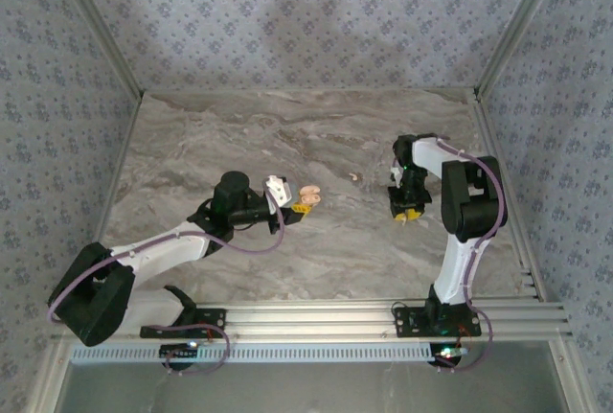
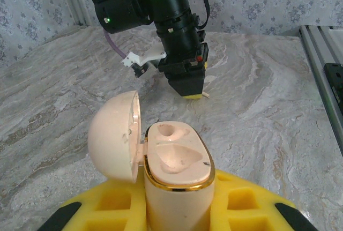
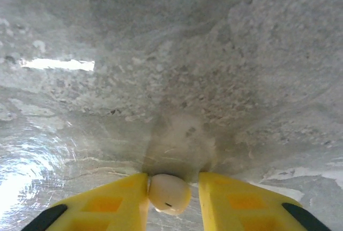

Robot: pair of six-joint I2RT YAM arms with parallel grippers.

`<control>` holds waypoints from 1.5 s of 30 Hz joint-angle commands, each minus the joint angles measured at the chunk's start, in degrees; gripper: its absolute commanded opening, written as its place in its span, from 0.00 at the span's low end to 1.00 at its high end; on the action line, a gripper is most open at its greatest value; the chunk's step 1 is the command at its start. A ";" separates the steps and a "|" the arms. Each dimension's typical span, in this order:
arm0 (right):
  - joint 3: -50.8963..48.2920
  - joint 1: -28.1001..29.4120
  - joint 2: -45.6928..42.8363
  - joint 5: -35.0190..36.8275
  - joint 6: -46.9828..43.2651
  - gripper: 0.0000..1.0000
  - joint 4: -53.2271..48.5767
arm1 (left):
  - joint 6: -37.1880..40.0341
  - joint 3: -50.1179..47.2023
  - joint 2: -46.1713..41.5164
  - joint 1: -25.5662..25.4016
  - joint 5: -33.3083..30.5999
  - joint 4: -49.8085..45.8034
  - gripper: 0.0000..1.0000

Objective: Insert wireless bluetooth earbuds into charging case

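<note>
Closest to me, my left tool (image 2: pixel 177 212) is clenched on the charging case (image 2: pixel 178 188): its yellow fingers (image 2: pixel 107 205) press against both sides of the cream body, which stands upright with a gold rim around its top. The lid (image 2: pixel 113 137) is swung open to the left and hangs from the hinge, its hollow side facing the case. The two moulded wells in the top of the case are bare. From above, this tool (image 1: pixel 305 200) holds the case (image 1: pixel 308 195) just over the middle of the marbled desk (image 1: pixel 239 135). Across from it, well apart to the right, my right tool (image 1: pixel 407 212) points straight down, close over the desk. In its own camera, a small cream earbud (image 3: pixel 169 192) sits between the yellow fingers (image 3: pixel 112 201). The left finger touches it and the right one stands just beside it, so I cannot tell whether the grip has closed. Farther back, between the two tools, a second tiny pale bit (image 1: pixel 355 177) lies alone on the desk.
</note>
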 commanded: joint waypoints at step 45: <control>-23.30 20.41 -53.05 -3.63 7.45 0.26 40.84 | -9.23 3.74 16.96 -2.94 5.86 24.03 0.15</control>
